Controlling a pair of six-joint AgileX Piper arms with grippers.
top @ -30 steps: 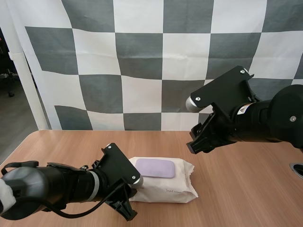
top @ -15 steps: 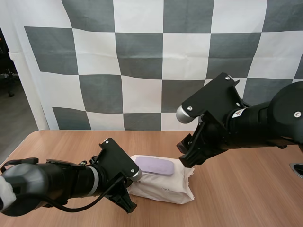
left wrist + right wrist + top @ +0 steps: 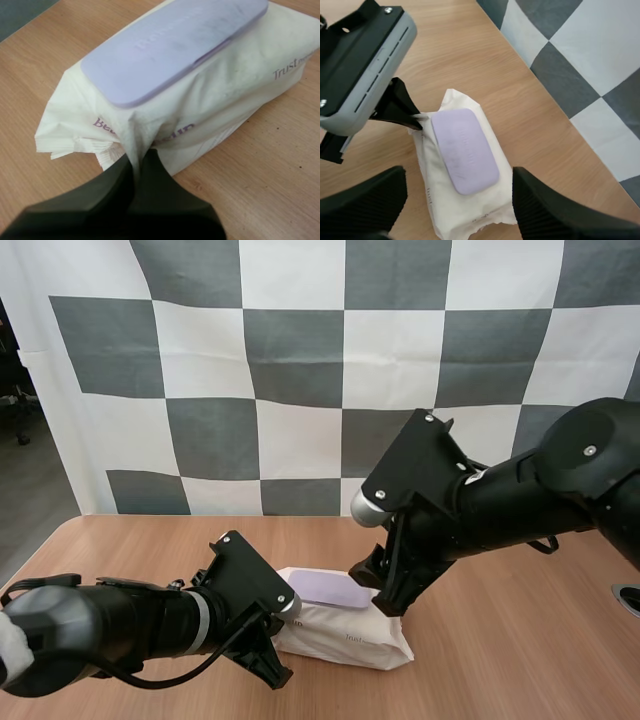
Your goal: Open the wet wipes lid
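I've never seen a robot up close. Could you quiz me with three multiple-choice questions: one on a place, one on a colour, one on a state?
1. Where does the left gripper grip the pack of wet wipes? A its middle; B the crimped end of its wrapper; C nowhere.
2. What colour is the lid? A green; B lilac; C red.
3. How are the right gripper's fingers? A shut on the lid; B shut on nothing; C open.
Answers: 1 B, its fingers pinch the white wrapper end. 2 B, pale lilac. 3 C, they stand apart above the pack.
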